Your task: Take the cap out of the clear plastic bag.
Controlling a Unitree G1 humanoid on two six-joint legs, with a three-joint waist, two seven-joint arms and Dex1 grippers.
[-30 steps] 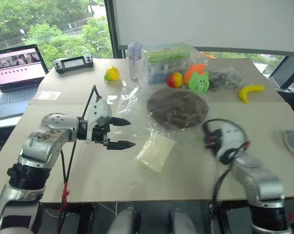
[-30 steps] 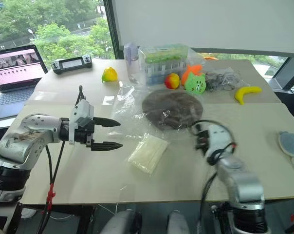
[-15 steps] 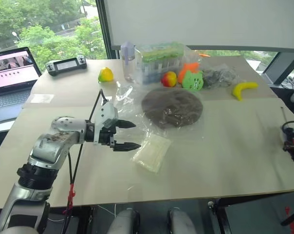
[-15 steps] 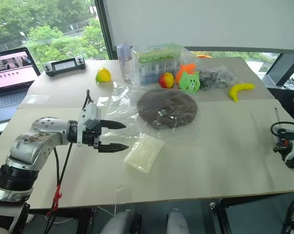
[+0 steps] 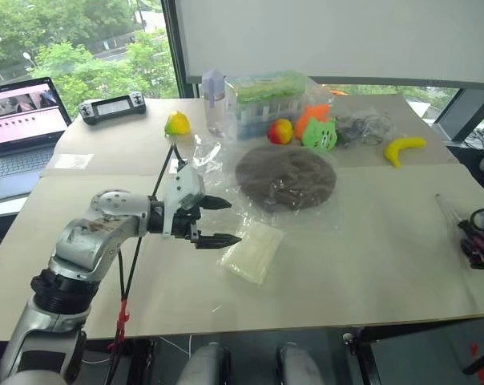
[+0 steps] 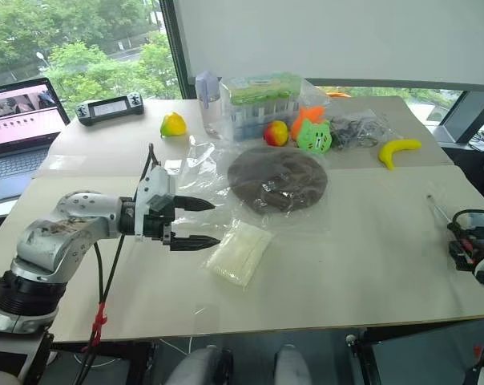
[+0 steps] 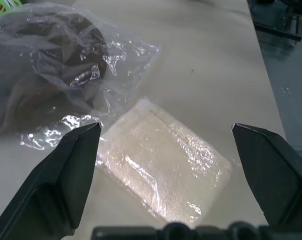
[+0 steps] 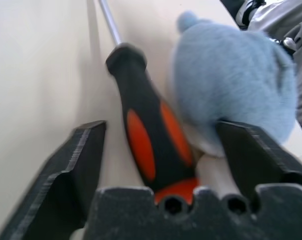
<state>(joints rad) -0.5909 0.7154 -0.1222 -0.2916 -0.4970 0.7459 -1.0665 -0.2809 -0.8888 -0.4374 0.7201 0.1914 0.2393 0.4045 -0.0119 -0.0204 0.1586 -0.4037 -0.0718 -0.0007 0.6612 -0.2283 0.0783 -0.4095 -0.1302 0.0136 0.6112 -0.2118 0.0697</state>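
Left eye view: the left gripper [image 5: 218, 221] hovers over the table with its two fingers spread wide and nothing between them. The cap [image 5: 285, 176], a flat round disc with no marked long axis, lies inside the clear plastic bag [image 5: 226, 172], ahead of the fingertips and off to their far side. The whitish packet [image 5: 253, 252] lies just beside them. The right gripper [image 8: 161, 165] stands well apart, parted around a screwdriver [image 8: 143, 135]; the left arm is clearly nearer.
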